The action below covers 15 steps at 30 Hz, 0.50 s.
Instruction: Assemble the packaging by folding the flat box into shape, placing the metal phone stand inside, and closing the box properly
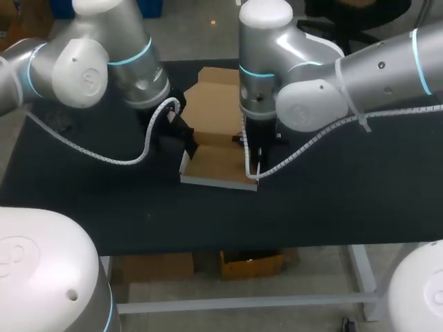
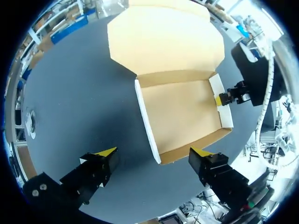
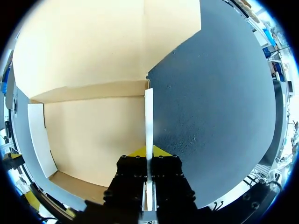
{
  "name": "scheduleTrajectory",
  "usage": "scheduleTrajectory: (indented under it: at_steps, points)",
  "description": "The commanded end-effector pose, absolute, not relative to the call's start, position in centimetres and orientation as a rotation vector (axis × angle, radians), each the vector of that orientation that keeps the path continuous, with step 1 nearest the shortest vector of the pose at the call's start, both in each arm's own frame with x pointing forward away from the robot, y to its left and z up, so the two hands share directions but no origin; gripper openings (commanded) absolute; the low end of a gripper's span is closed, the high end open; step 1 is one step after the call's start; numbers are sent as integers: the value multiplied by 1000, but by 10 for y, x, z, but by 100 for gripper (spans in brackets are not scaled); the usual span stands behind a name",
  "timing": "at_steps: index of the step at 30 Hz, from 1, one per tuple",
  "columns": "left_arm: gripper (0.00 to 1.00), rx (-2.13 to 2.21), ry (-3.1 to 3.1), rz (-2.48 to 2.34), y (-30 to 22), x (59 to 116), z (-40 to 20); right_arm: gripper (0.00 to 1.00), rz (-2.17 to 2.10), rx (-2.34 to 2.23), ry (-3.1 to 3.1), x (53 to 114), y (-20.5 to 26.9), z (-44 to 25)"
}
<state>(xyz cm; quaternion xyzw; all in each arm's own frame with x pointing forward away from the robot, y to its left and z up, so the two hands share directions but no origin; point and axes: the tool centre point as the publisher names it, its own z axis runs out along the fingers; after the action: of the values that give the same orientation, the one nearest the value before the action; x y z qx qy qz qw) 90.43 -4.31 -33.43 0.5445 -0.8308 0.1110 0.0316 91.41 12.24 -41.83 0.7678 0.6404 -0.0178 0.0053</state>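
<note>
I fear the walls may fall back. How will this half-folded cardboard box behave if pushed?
The cardboard box looks thin and empty, so probably light; it may slide on the table. Its side wall, pinched by the right gripper, likely bends at its crease.

A wide black table point(image 1: 332, 200), matte dark surface.
</note>
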Motion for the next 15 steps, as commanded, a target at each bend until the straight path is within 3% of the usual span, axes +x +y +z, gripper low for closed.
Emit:
scheduleTrajectory:
  at_steps: [1,15]
  points:
    - [100,1649,-2603,382,-34,897,-328,0,-41,2401,2035,910,115,-418]
    - [100,1205,-2832,497,-21,890,-320,0,-104,2294,2163,912,97,-413]
